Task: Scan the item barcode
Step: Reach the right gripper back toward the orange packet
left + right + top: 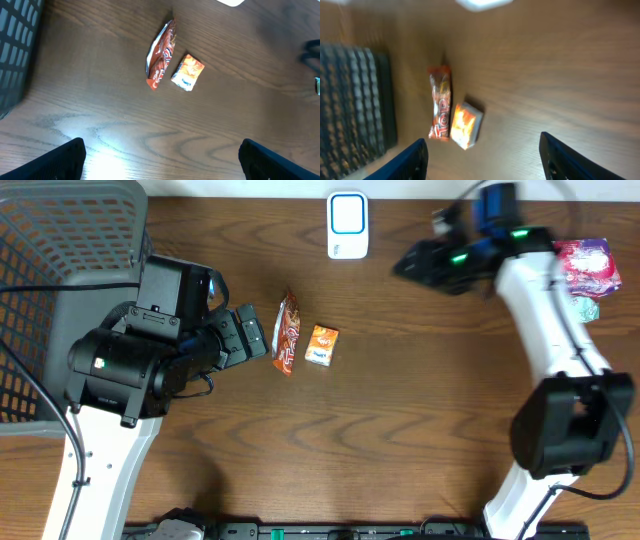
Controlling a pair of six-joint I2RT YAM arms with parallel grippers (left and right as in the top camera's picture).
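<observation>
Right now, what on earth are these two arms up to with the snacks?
Nothing is held at this moment. Two small snacks, a long red wrapper and an orange packet, lie side by side on the wooden table. The left pincer hovers open right beside the red wrapper, keeping still. The right pincer, also open and empty, hangs near the white scanner at the far edge.

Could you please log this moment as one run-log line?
left gripper: open | right gripper: open | snack bar, orange packet: on table, ungrasped | scanner: no item presented
</observation>
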